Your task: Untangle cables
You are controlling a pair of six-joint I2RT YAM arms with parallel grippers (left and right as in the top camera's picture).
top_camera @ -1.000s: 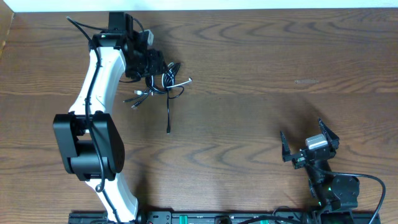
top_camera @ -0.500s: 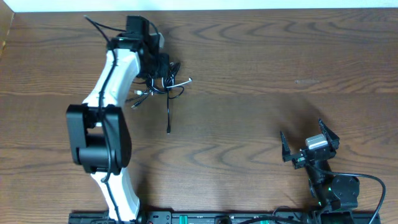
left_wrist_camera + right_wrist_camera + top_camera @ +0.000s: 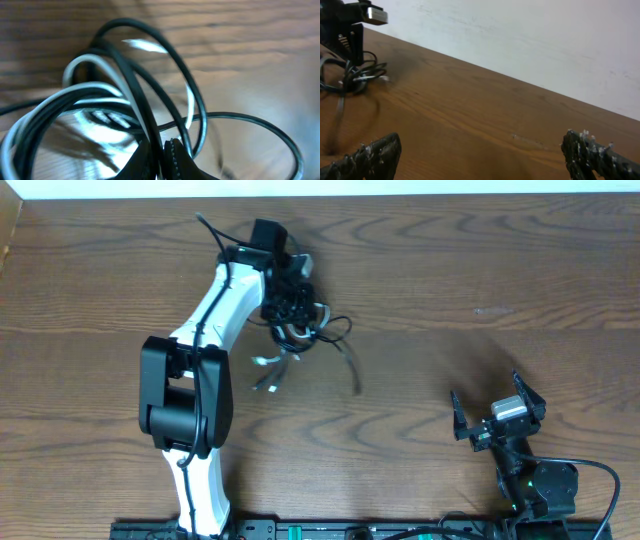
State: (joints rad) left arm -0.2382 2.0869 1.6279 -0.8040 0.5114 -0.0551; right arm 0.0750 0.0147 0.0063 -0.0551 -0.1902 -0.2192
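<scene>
A tangle of black and white cables (image 3: pixel 305 340) hangs under my left gripper (image 3: pixel 288 308) at the table's upper middle, loose ends trailing down and to the right. In the left wrist view the left gripper (image 3: pixel 161 159) is shut on a black cable (image 3: pixel 145 115), with white cable (image 3: pixel 90 90) loops blurred around it. My right gripper (image 3: pixel 495 415) stands open low on the right, far from the cables, nothing between its fingers. The right wrist view shows the bundle (image 3: pixel 350 80) at far left, beyond its open right gripper (image 3: pixel 480 155).
The wooden table (image 3: pixel 480 290) stretches between both arms. A white wall (image 3: pixel 520 40) rises behind the table's far edge. The black base rail (image 3: pixel 330 530) runs along the front edge.
My left arm has swung to the right, dragging the cable bundle with it; the loose ends now trail and blur. The right arm has not moved.
</scene>
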